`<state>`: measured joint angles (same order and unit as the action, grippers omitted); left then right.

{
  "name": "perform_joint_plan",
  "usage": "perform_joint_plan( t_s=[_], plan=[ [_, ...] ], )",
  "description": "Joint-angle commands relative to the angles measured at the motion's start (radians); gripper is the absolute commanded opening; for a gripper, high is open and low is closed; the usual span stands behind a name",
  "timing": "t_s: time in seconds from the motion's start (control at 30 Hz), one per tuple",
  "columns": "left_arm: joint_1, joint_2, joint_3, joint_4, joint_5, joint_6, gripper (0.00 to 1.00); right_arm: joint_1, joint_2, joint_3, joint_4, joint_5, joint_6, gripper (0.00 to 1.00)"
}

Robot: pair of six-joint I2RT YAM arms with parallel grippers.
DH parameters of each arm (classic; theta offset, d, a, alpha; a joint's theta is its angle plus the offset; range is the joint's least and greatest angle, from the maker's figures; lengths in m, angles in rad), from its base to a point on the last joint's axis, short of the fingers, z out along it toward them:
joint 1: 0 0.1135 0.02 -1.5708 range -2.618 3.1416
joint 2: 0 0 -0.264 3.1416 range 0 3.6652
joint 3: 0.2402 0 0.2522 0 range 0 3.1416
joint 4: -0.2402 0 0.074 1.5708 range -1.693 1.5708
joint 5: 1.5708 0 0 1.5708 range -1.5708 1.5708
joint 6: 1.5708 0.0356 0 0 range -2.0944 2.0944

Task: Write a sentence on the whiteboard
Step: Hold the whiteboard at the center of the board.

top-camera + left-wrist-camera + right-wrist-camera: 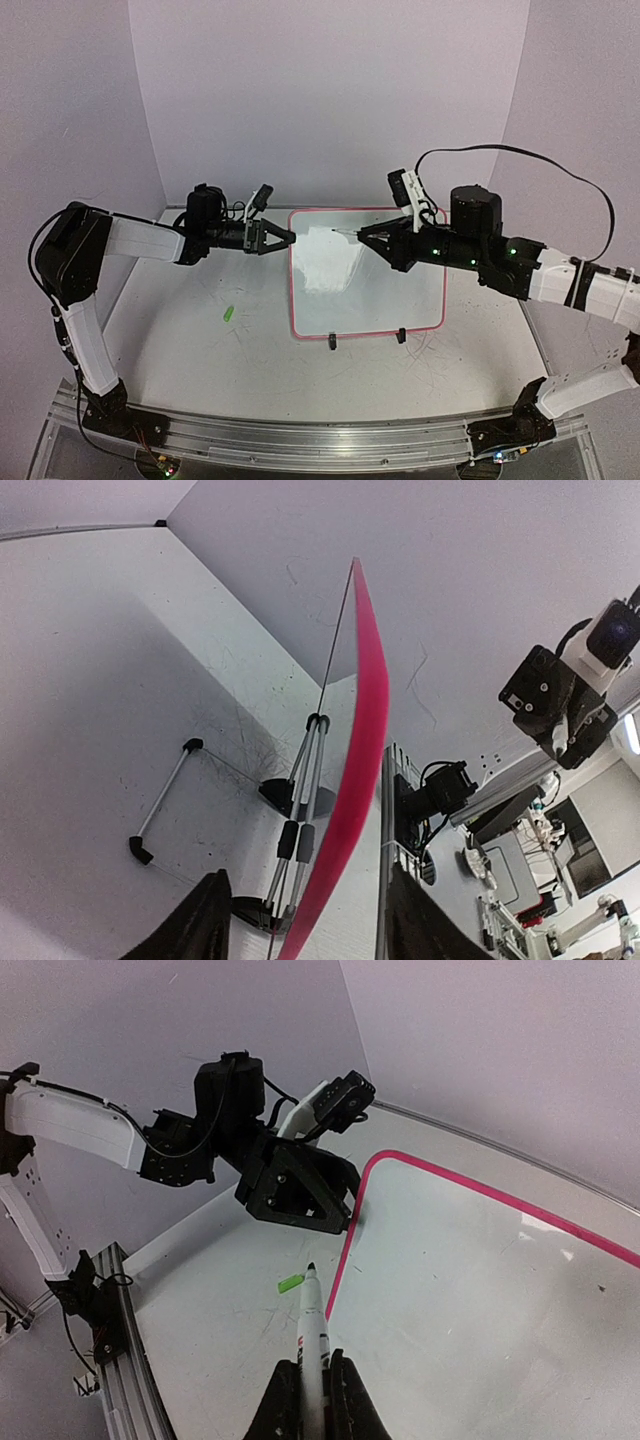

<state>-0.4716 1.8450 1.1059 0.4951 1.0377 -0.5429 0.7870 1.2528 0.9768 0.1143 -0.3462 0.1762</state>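
The whiteboard [385, 285], glossy white with a thin pink frame, stands propped on two black feet at mid-table. The sentence is out of view; the board's face looks blank white. My left gripper [285, 240] is at the board's left edge. In the left wrist view it [305, 880] is open, and the pink frame [365, 710] passes between the fingers with a gap on each side. My right gripper [312, 1400] is shut on a white marker [312, 1330]. The marker's dark tip hovers over the board's upper left corner [335, 231].
A small green cap [228, 313] lies on the table left of the board, also visible as the cap [290, 1283] beyond the marker tip. The board's wire stand legs [300, 810] sit behind it. A black cable [560, 170] loops above the right arm. Walls close in the back and sides.
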Motion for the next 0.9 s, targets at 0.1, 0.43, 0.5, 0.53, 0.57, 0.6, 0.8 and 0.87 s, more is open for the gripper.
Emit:
perform_joint_plan(
  t_s=[0.1, 0.43, 0.5, 0.53, 0.57, 0.6, 0.8, 0.87],
  plan=[
    [0.014, -0.006, 0.026, 0.078, 0.088, 0.036, 0.40, 0.014, 0.014, 0.074, 0.038, 0.062, -0.014, 0.00],
    [0.014, 0.012, 0.013, 0.101, 0.102, 0.057, 0.31, 0.031, 0.087, 0.130, 0.041, 0.081, -0.009, 0.00],
    [0.014, 0.019, 0.014, 0.105, 0.105, 0.057, 0.27, 0.039, 0.103, 0.141, 0.040, 0.103, -0.012, 0.00],
    [0.014, 0.020, 0.013, 0.107, 0.105, 0.058, 0.25, 0.046, 0.109, 0.147, 0.039, 0.117, -0.017, 0.00],
    [0.014, 0.020, 0.011, 0.108, 0.103, 0.059, 0.23, 0.053, 0.115, 0.153, 0.037, 0.136, -0.020, 0.00],
    [0.014, 0.020, 0.009, 0.109, 0.101, 0.060, 0.22, 0.060, 0.122, 0.160, 0.032, 0.157, -0.023, 0.00],
    [0.013, 0.026, 0.008, 0.113, 0.098, 0.066, 0.16, 0.123, 0.219, 0.269, -0.098, 0.330, -0.092, 0.00],
    [0.013, 0.028, 0.008, 0.113, 0.099, 0.069, 0.15, 0.144, 0.248, 0.299, -0.115, 0.374, -0.106, 0.00]
  ],
)
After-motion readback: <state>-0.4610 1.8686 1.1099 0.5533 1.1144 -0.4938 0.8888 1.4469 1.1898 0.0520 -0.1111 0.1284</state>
